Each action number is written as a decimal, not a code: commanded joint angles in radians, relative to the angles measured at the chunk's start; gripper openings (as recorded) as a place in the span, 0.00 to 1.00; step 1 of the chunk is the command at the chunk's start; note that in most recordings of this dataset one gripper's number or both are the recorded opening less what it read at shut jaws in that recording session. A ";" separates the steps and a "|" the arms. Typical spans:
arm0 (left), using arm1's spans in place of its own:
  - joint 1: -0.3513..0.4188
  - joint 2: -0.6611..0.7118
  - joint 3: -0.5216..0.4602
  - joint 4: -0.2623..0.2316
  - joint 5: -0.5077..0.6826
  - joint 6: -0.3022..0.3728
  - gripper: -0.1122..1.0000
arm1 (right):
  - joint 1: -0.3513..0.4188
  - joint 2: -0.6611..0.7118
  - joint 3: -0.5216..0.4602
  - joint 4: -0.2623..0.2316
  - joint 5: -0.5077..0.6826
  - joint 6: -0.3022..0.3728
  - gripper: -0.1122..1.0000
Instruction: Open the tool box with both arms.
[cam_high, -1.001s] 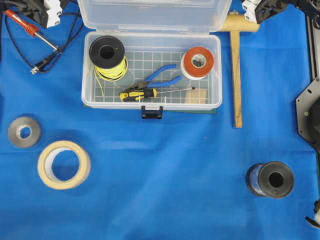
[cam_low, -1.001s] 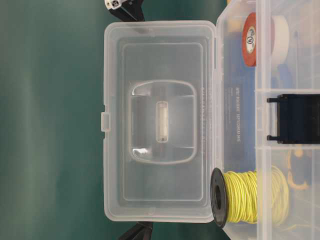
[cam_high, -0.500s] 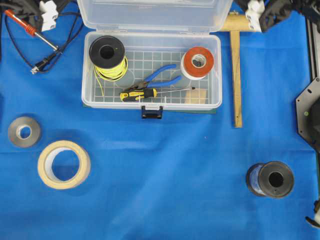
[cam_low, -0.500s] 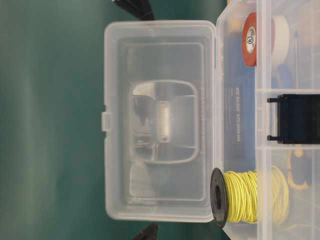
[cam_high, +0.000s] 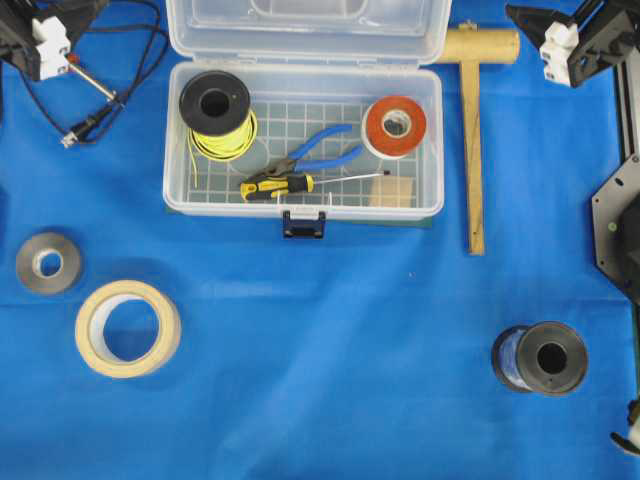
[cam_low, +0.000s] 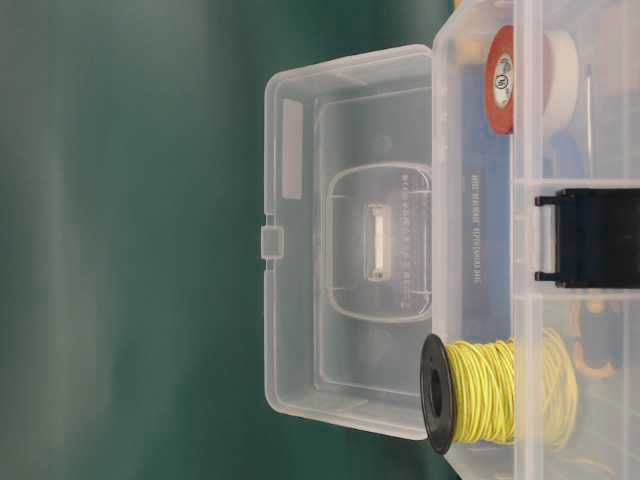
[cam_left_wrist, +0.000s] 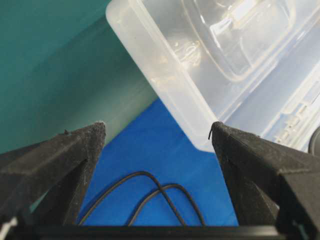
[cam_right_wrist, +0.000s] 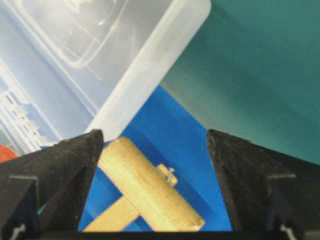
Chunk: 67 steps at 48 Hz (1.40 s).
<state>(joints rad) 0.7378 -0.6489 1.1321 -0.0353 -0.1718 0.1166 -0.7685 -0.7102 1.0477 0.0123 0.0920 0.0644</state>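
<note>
The fingers of both arms stand spread wide and hold nothing. The left gripper (cam_left_wrist: 157, 132) frames bare blue cloth and a loop of black cable (cam_left_wrist: 150, 192), with the corner of the clear lid (cam_left_wrist: 200, 65) beyond its tips and untouched. The right gripper (cam_right_wrist: 155, 137) likewise brackets only cloth and the head of a wooden mallet (cam_right_wrist: 150, 187), the lid's other corner just past it. Overhead, the left gripper (cam_high: 45, 40) sits at the top left corner of the view and the right gripper (cam_high: 565, 45) at the top right, each well apart from the case.

The tool box (cam_high: 303, 140) rests on the blue-covered bench (cam_high: 330, 350), near the top middle, its black latch (cam_high: 304, 223) hanging loose at the front edge. The lid (cam_high: 305, 30) is swung up and back on its rear hinge, and the table-level view shows it leaning past upright, so it looks able to stay open on its own weight, though how firmly the hinge holds it is hard to judge from here. Inside lie a spool of yellow wire (cam_high: 217, 115), blue-handled pliers (cam_high: 320, 152), a yellow-and-black screwdriver (cam_high: 285, 185) and an orange roll of tape (cam_high: 396, 125).

With the latch freed and the lid tipped back, the opening seems complete, which would explain why the arms sit clear at either side, one flanking each rear corner.
</note>
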 joint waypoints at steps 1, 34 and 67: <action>-0.002 -0.011 -0.008 0.002 0.005 -0.005 0.92 | -0.003 0.000 -0.012 0.003 -0.005 0.003 0.85; -0.488 -0.115 0.025 0.002 0.132 -0.011 0.92 | 0.529 0.000 -0.006 0.044 0.051 0.005 0.85; -0.543 -0.337 0.081 0.000 0.275 -0.009 0.92 | 0.609 -0.172 0.015 0.017 0.227 0.003 0.85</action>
<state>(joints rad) 0.1963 -0.9419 1.2103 -0.0353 0.0782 0.1104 -0.1611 -0.8483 1.0692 0.0291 0.2915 0.0660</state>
